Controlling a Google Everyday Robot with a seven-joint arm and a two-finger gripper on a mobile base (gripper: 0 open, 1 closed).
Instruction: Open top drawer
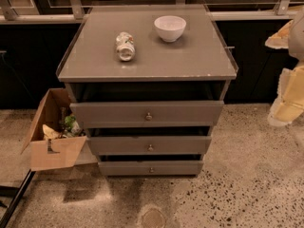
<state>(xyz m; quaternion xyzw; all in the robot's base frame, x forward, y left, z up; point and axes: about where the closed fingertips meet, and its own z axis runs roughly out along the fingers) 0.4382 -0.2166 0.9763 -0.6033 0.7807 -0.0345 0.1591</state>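
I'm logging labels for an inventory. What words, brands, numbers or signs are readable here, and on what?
No text can be read.
The can lying on the cabinet top: label too blurred to read.
The cardboard box: dark mark, illegible.
The top drawer and the gripper at right edge: none seen.

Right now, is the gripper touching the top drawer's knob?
Apart. In the camera view the gripper hangs at the right edge, past the side of the cabinet, while the knob sits at the centre of the top drawer front.
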